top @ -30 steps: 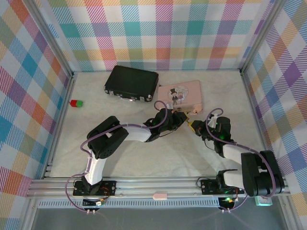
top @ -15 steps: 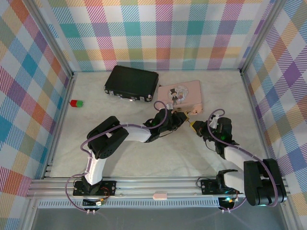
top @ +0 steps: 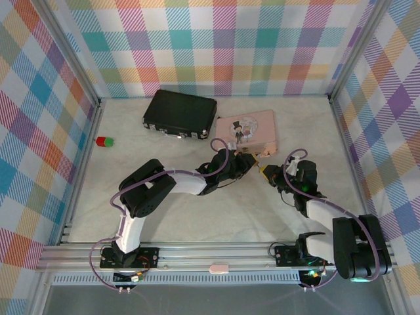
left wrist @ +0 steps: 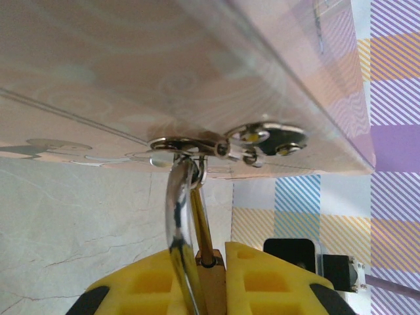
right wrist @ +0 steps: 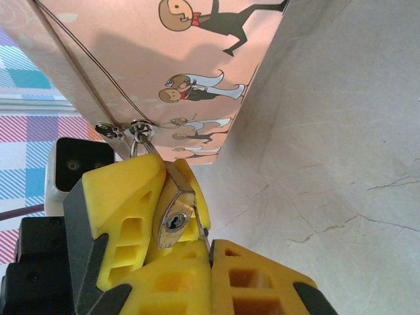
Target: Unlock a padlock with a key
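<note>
Right wrist: right gripper [right wrist: 210, 254], pinching the key [right wrist: 204, 239], has neared the padlock [right wrist: 172, 220] clamped in left gripper [right wrist: 164, 190], so insertion likely follows.

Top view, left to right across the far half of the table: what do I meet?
Red-green block → black case → pink box.
</note>
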Controlling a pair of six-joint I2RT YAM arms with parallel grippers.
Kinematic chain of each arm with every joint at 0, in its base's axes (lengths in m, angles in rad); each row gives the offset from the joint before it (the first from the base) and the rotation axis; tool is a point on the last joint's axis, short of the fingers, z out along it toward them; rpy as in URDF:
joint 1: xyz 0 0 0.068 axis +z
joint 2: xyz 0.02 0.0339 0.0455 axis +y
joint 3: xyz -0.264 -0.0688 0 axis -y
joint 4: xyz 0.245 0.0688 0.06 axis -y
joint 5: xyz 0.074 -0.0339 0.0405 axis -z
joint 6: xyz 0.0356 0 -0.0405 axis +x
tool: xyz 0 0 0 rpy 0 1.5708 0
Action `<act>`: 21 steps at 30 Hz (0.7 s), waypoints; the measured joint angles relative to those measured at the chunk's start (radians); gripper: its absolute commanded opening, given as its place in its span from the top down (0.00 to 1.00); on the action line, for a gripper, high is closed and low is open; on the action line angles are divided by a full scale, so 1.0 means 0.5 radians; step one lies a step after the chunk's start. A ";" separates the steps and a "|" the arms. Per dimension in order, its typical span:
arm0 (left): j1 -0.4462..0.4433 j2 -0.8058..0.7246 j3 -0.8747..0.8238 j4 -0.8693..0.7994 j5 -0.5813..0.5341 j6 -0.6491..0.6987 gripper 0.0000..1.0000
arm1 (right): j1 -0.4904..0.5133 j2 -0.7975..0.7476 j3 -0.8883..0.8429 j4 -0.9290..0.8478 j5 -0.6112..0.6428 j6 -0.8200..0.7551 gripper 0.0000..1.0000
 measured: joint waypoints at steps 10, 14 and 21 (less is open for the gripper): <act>-0.008 0.000 0.000 -0.002 -0.002 0.000 1.00 | 0.000 -0.039 0.000 -0.049 -0.003 0.001 1.00; -0.008 0.000 0.000 -0.002 -0.002 0.001 1.00 | -0.001 -0.107 0.000 -0.135 0.001 -0.011 1.00; -0.008 0.000 0.000 -0.003 -0.002 0.002 1.00 | -0.001 -0.142 0.004 -0.190 0.003 -0.011 1.00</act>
